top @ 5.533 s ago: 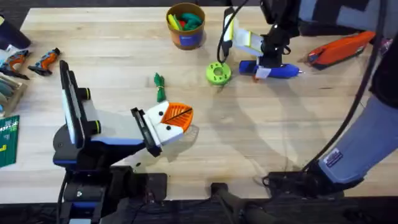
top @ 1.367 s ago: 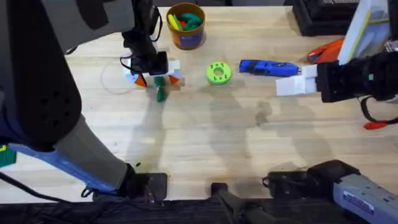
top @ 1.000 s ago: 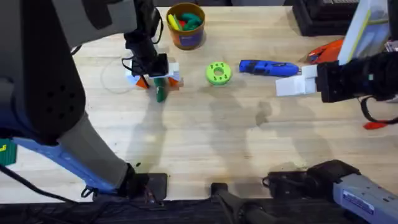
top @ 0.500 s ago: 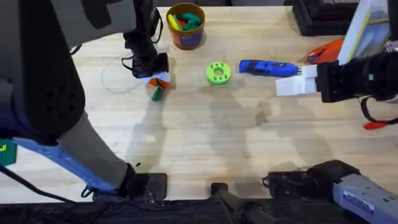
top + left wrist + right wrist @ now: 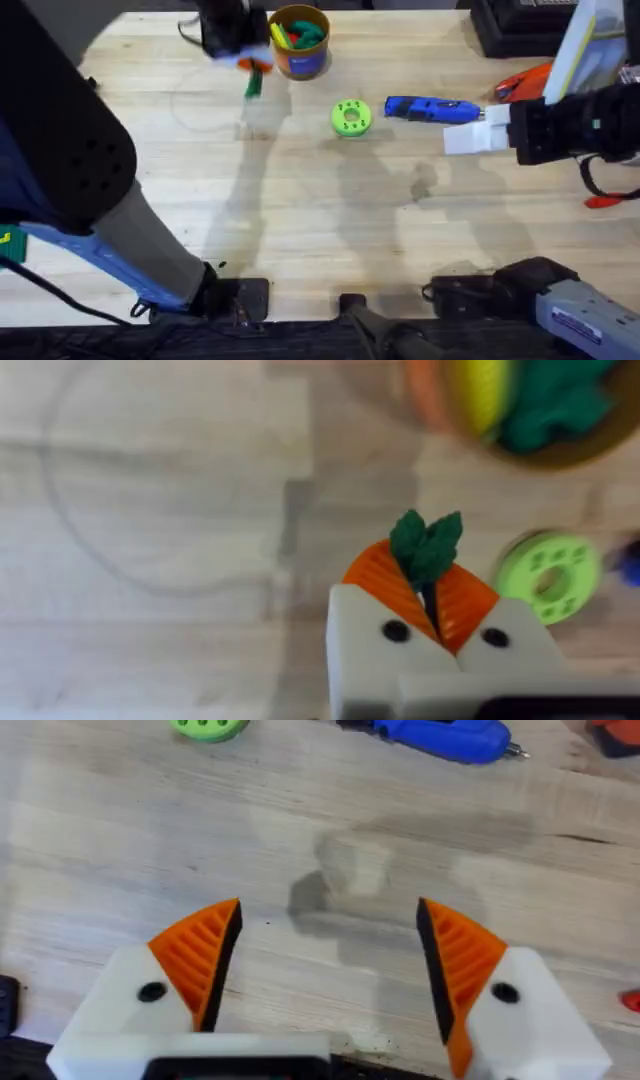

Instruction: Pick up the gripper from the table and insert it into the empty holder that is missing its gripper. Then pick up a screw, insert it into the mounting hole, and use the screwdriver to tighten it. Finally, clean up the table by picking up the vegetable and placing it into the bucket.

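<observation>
My left gripper (image 5: pixel 248 66) hangs above the table just left of the bucket (image 5: pixel 298 42), shut on the vegetable (image 5: pixel 252 86). In the left wrist view its orange pads (image 5: pixel 380 575) pinch the dark-green vegetable (image 5: pixel 427 542), with the bucket (image 5: pixel 520 420) beyond it holding yellow and green items. The blue screwdriver (image 5: pixel 432 108) lies on the table right of centre. My right gripper (image 5: pixel 462 130) hovers just below the screwdriver (image 5: pixel 440 735), open (image 5: pixel 325 960) and holding nothing. The loose gripper part, the holder and the screw are out of view.
A lime-green round disc (image 5: pixel 350 117) lies between the bucket and the screwdriver. An orange-and-black tool (image 5: pixel 525 82) sits at the far right, and a thin red rod (image 5: pixel 600 200) lies near the right edge. The left arm bulks large and dark over the table's left side.
My left gripper shut on the vegetable, lifted it off the table and carried it back toward the bucket. The right arm has not moved.
</observation>
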